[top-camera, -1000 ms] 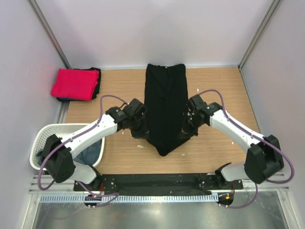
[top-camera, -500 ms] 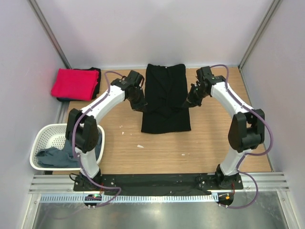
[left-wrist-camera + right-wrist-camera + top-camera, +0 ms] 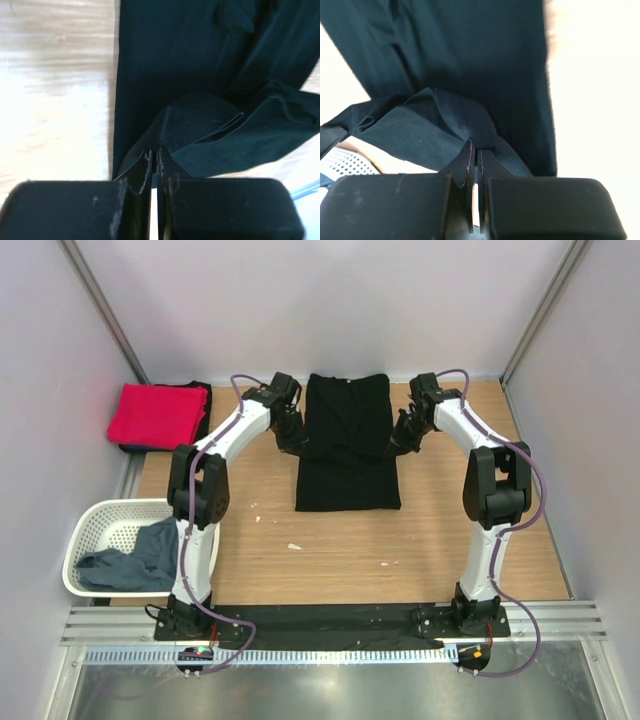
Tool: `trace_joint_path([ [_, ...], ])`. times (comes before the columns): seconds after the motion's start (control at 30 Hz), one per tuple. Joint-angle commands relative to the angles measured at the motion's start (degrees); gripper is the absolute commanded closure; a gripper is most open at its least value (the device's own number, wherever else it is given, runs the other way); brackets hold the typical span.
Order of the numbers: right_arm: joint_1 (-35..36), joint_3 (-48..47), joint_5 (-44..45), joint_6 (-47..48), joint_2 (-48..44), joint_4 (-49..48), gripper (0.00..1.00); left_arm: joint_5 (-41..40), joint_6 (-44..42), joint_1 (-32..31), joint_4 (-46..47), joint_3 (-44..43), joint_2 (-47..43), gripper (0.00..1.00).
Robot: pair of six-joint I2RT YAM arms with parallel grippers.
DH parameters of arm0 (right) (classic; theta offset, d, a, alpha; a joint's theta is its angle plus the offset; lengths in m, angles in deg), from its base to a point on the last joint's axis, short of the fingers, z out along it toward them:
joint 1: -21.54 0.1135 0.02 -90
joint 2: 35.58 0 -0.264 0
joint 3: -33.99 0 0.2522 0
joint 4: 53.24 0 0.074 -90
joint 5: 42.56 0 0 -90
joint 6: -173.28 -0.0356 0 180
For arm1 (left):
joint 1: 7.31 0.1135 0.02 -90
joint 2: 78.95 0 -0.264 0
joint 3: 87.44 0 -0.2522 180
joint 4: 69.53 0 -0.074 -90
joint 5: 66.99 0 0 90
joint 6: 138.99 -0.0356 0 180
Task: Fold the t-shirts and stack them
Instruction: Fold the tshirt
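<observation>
At the far middle of your table (image 3: 450, 530), the black t-shirt (image 3: 347, 455) lies mostly flat. Your left gripper (image 3: 155, 152) is closed tight, pinching a raised fold of cloth at the shirt's left edge. Your right gripper (image 3: 475, 150) is likewise clamped on a raised fold at the right edge. Far left, the red t-shirt (image 3: 155, 415) sits folded on a dark garment (image 3: 203, 400). Near left, the grey-blue t-shirt (image 3: 125, 565) lies crumpled in the white basket (image 3: 85, 530).

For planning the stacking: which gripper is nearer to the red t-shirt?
Left. The left gripper pinches the black t-shirt at its left edge, the side toward the red t-shirt; the right gripper pinches the opposite edge, farther away.
</observation>
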Motion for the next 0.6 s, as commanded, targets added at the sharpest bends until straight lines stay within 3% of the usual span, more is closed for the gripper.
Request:
trace_joint_path([
  [0.0,-1.03,-4.05,0.75,1.56,0.84,-0.57,0.99,-1.42,-4.41,0.54,-1.44,-4.34,0.99,1.00],
  [0.57,-2.26,-9.76,1.02,3.05,8.13,0.31,0.99,-1.33,-6.96,1.25,-1.53,-7.77,7.06,1.00],
])
